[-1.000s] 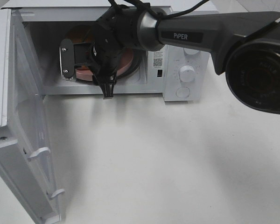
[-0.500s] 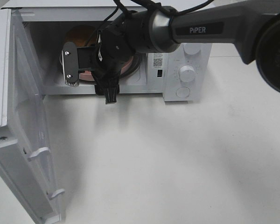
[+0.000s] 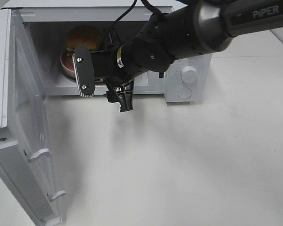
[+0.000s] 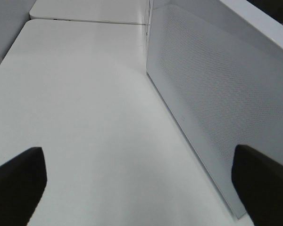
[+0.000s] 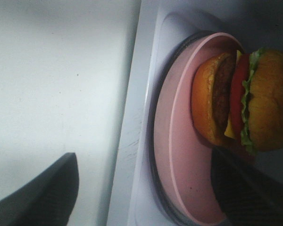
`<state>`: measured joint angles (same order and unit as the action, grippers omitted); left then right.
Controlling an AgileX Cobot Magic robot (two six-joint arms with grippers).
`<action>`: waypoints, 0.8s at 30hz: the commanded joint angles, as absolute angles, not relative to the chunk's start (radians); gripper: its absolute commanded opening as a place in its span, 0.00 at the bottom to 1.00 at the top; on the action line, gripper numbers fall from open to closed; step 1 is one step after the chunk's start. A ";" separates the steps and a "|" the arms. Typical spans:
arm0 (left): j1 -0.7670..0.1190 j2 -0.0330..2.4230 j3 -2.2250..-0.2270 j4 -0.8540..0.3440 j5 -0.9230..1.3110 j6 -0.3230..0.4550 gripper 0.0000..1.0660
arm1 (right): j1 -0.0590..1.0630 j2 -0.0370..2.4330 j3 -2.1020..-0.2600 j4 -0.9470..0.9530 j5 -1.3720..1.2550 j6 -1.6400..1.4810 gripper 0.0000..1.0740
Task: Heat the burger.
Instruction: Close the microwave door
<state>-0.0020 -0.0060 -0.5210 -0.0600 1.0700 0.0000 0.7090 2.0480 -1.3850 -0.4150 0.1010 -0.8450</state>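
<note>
The burger [image 3: 82, 36] [image 5: 245, 103], with its golden bun, lettuce, tomato, cheese and patty, rests on a pink plate [image 3: 66, 62] [image 5: 179, 155] on the turntable inside the open microwave [image 3: 200, 84]. My right gripper [image 3: 104, 85] [image 5: 141, 197] hangs at the microwave's front opening, just outside the plate's rim. Its jaws are open and hold nothing. My left gripper [image 4: 139, 188] shows only in its wrist view, open and empty, over the table beside the microwave door [image 4: 217, 103].
The microwave door [image 3: 19, 108] stands swung wide open on the left, reaching toward the table's front edge. The control knob [image 3: 189, 74] and a round button [image 3: 184, 93] are on the right panel. White tabletop [image 3: 179, 165] lies in front.
My right gripper has pulled back out of the microwave cavity toward the front and its jaws are still open. The plate with the burger stays inside.
</note>
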 commanded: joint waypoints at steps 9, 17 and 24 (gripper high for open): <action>0.001 -0.021 -0.519 -0.065 1.071 0.000 0.94 | 0.713 1.841 -1.147 -0.363 0.071 -0.772 0.71; 0.001 -0.021 -0.519 -0.065 1.071 0.000 0.94 | 0.713 1.678 -1.002 -0.278 0.122 -0.614 0.75; 0.001 -0.021 -0.519 -0.065 1.071 0.000 0.94 | 0.713 1.541 -0.923 -0.225 0.335 -0.383 0.75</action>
